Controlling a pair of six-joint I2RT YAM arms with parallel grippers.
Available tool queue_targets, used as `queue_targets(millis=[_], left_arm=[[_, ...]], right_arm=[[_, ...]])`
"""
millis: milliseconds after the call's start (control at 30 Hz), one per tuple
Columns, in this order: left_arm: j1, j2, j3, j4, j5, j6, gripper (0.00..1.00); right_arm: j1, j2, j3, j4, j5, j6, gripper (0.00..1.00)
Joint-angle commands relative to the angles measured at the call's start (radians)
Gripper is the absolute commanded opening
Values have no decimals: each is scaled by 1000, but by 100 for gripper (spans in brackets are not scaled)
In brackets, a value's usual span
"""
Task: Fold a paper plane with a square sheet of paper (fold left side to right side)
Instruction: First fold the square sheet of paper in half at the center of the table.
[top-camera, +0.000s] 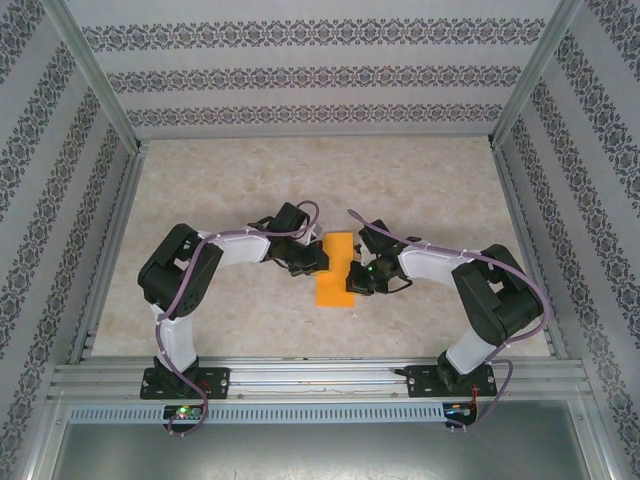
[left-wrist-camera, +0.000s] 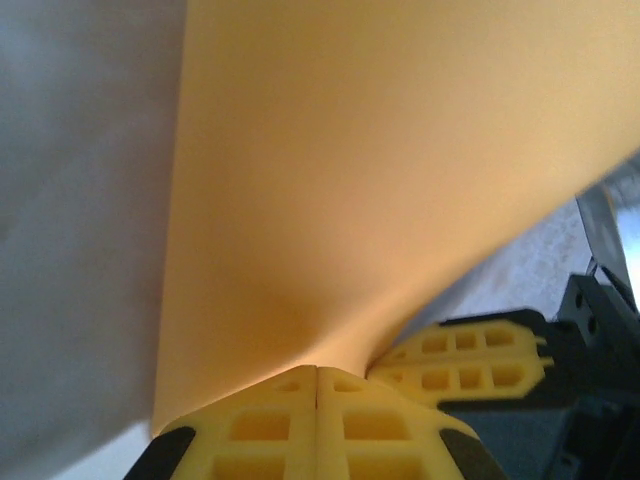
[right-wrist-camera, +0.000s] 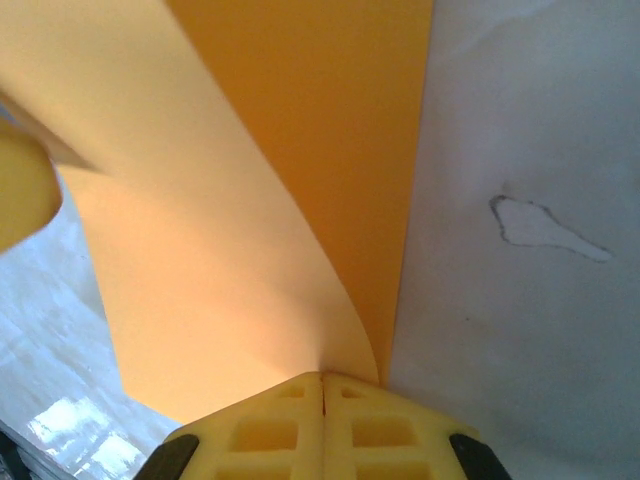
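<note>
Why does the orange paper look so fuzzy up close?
Left wrist view: the square sheet of paper sits almost against the lens, so it blurs, shaded darker near the left gripper. Right wrist view: its edges look crisper, with white glare at bottom left. Top external view: even light, everything fairly sharp.

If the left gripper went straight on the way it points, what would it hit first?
The square sheet of paper it is shut on: it bows up directly ahead of the left gripper. The right gripper sits off to the side, probably missed.
</note>
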Motion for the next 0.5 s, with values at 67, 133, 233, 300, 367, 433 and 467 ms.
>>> queue_targets(millis=[67, 133, 233, 300, 367, 433, 467], left_arm=[[23, 60, 35, 13, 15, 54, 4], [33, 73, 39, 25, 14, 55, 4], [42, 83, 45, 38, 13, 56, 3], [48, 91, 52, 36, 8, 62, 3], [51, 99, 58, 30, -3, 69, 3], [56, 110, 60, 27, -14, 75, 3], [60, 114, 61, 29, -19, 76, 3]], right_arm=[[3, 53, -14, -111, 149, -34, 0], [3, 58, -14, -116, 155, -38, 0], [3, 66, -11, -126, 164, -46, 0], [3, 70, -9, -135, 173, -52, 0], [2, 76, -5, -148, 184, -62, 0], [1, 81, -1, -161, 195, -70, 0], [1, 83, 1, -164, 198, -72, 0]])
